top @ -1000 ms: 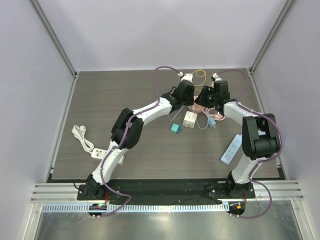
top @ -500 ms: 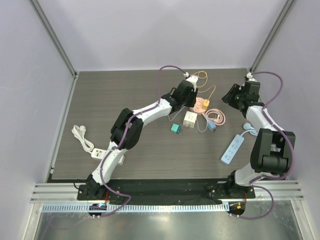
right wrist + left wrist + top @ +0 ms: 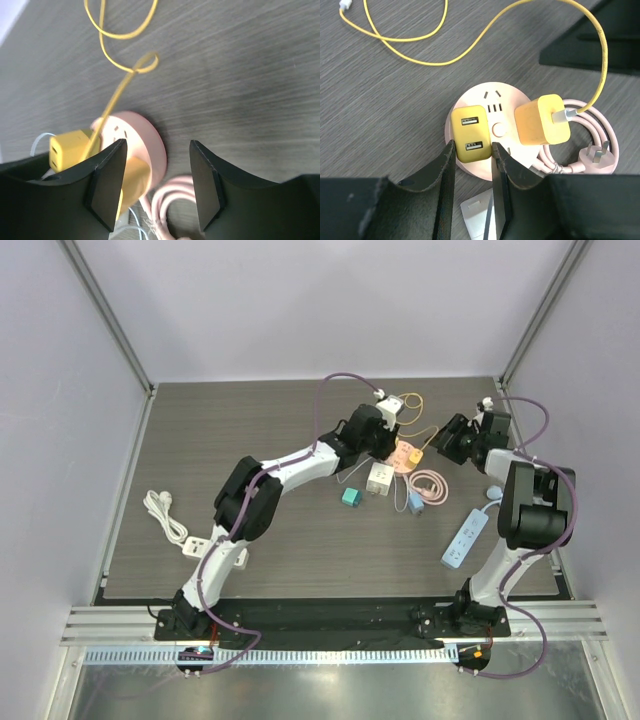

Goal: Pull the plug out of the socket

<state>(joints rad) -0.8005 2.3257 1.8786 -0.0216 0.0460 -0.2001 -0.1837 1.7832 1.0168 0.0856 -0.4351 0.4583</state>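
Right gripper [image 3: 157, 145] is off the pink socket [image 3: 492, 100] now: it swings out right, then drifts back, jaws spreading wider with nothing between them. The yellow plug [image 3: 542, 120] is uncovered, and the yellow cable [image 3: 420, 62] shifts rightward.

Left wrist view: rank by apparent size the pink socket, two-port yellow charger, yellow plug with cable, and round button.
1. pink socket
2. yellow plug with cable
3. two-port yellow charger
4. round button
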